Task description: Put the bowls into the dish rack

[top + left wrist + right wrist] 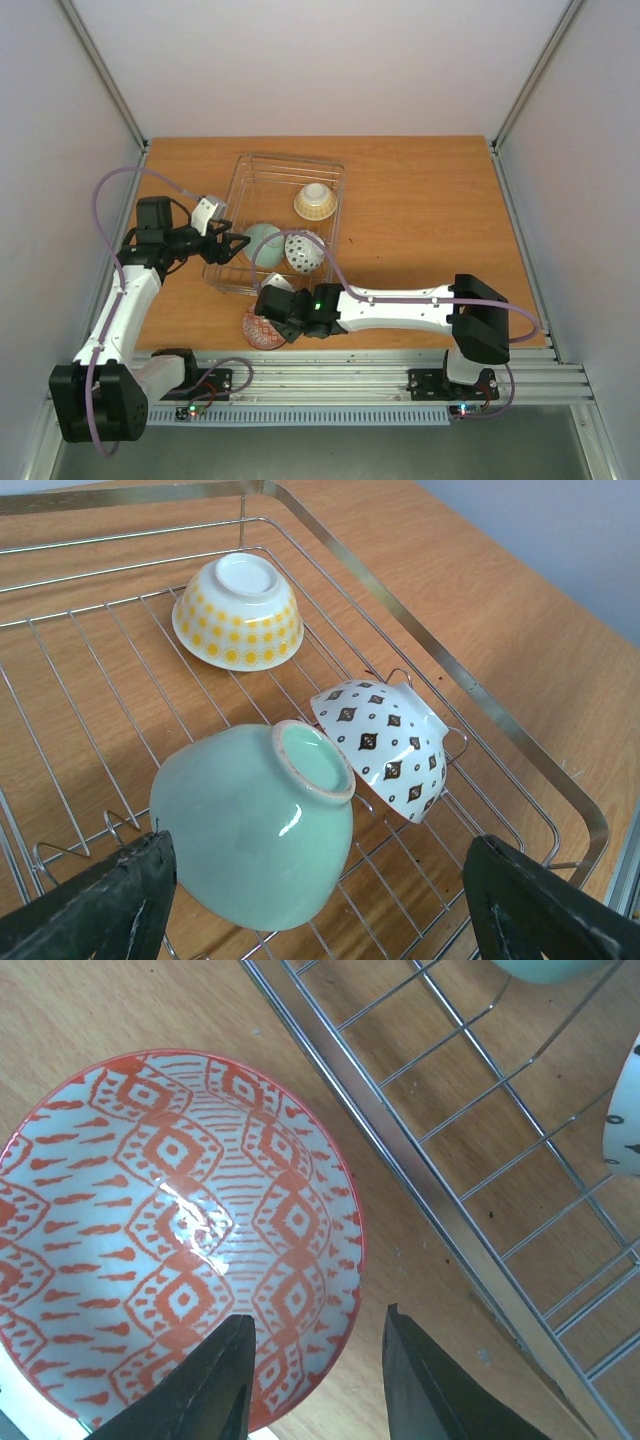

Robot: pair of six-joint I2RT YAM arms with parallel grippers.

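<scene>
One small round ceramic bowl with a red-and-white pattern [170,1250] is sitting on the wooden table [80,1020], just outside the rectangular silver wire dish rack [430,647], and it is filling the left of the right wrist view. To grasp it well, I think the right gripper [318,1315] should be going straight down until the rim is sitting deep between the fingers, then closing firmly, because the glazed wall is probably slippery. Its jaws are standing apart across the lower right rim, one over the inside, one over bare table, and not clamping it. The left gripper [320,905] is hovering wide apart over the rack, holding nothing. Below it a mint green bowl [250,830] and a white dark-patterned bowl [385,745] are lying on their sides, with a cream-yellow dotted bowl [238,610] upside down at the upper left.
</scene>
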